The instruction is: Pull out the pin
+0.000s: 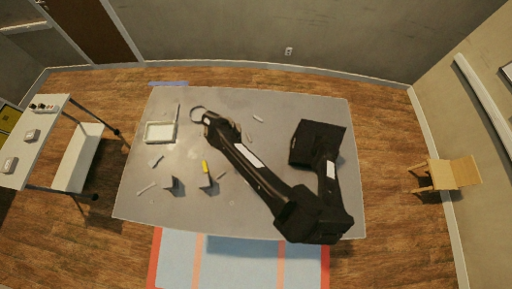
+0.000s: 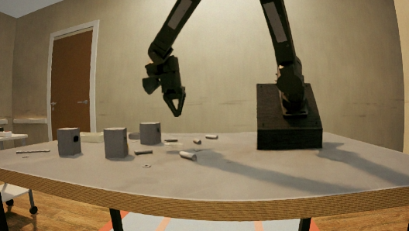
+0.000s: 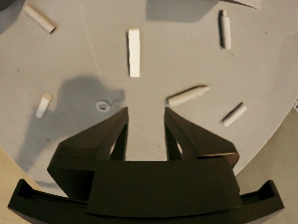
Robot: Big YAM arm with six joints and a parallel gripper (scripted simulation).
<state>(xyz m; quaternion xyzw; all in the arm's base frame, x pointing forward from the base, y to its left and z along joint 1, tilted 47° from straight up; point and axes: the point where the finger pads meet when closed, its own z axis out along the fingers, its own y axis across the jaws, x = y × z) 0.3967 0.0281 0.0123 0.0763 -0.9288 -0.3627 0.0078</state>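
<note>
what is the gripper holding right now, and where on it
Nothing. The gripper hangs above the table with only bare gap between its part-open fingers.

Grey table; blocks; scattered pegs

Wood floor, brown door, perhaps a small chair.

A plain workroom, lab-like: bare grey walls, a brown door, wood floor, one grey table and a side bench of switch boxes.
</note>
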